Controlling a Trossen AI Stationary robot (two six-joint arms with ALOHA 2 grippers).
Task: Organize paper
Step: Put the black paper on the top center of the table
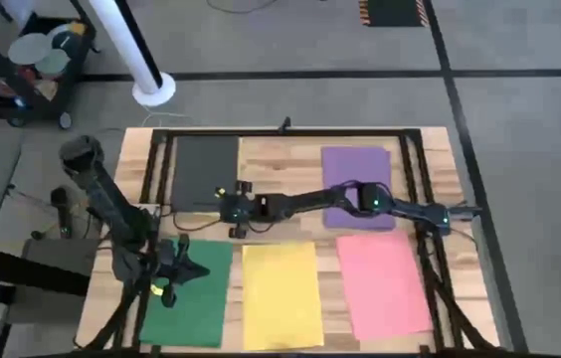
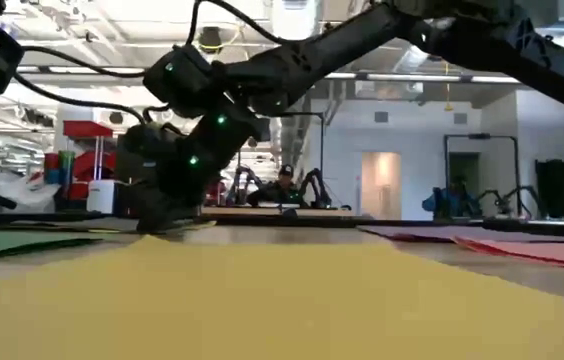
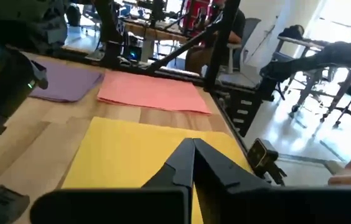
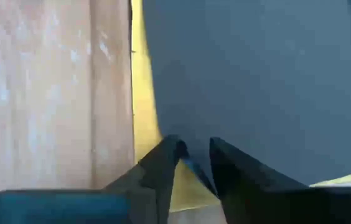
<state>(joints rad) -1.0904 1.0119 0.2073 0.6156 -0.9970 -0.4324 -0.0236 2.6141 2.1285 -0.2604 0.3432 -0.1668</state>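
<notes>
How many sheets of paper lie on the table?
6: dark grey sheet far left with a yellow sheet under it, purple sheet far right, green sheet, yellow sheet and pink sheet along the near row. Stacked sheets may be hidden.

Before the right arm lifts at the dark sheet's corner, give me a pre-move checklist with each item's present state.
1. Right gripper at the near right corner of the dark grey sheet: ok.
2. Jaws astride the sheet's edge, per the right wrist view: ok, a narrow gap shows.
3. Only one sheet between the jaws: cannot tell; a yellow strip shows beside the dark edge.
4. Left gripper shut, parked over the green sheet, out of the right arm's way: ok.
5. Near yellow sheet, pink sheet and purple sheet flat, apart: ok.
</notes>
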